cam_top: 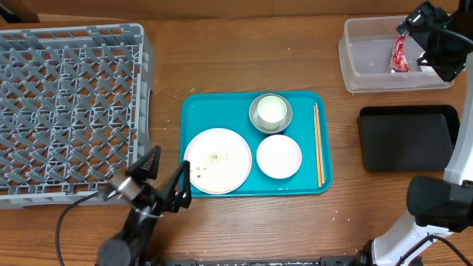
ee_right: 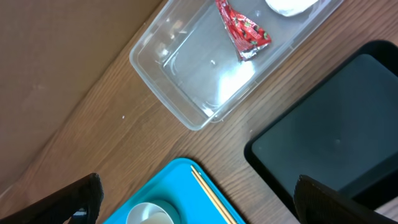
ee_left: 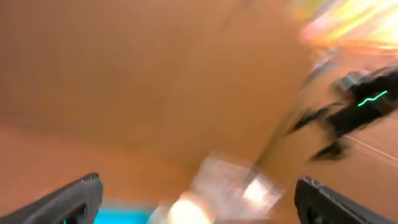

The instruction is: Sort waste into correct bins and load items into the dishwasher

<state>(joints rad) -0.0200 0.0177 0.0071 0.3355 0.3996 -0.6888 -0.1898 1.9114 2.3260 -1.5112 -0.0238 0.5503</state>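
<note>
The teal tray (cam_top: pixel 222 111) holds a large white plate (cam_top: pixel 218 160) with a few food crumbs (cam_top: pixel 214 157), a smaller white bowl (cam_top: pixel 278 157), a steel bowl (cam_top: pixel 255 118) with a white cup (cam_top: pixel 270 111) in it, and chopsticks (cam_top: pixel 318 144). The red wrapper (cam_top: pixel 400 55) lies in the clear tub (cam_top: pixel 366 52). The right wrist view shows the wrapper (ee_right: pixel 244 28) and a white napkin (ee_right: pixel 289 5) in the tub (ee_right: pixel 186 74). My right gripper (ee_right: pixel 199 202) is open and empty, high above the tub (cam_top: pixel 436 44). My left gripper (cam_top: pixel 166 181) is open and empty, at the tray's front left corner.
The grey dish rack (cam_top: pixel 70 111) fills the left side. The black tray (cam_top: pixel 406 140) lies right of the teal tray, below the tub, and shows in the right wrist view (ee_right: pixel 329 143). The left wrist view is motion-blurred, with open fingers (ee_left: pixel 196 199).
</note>
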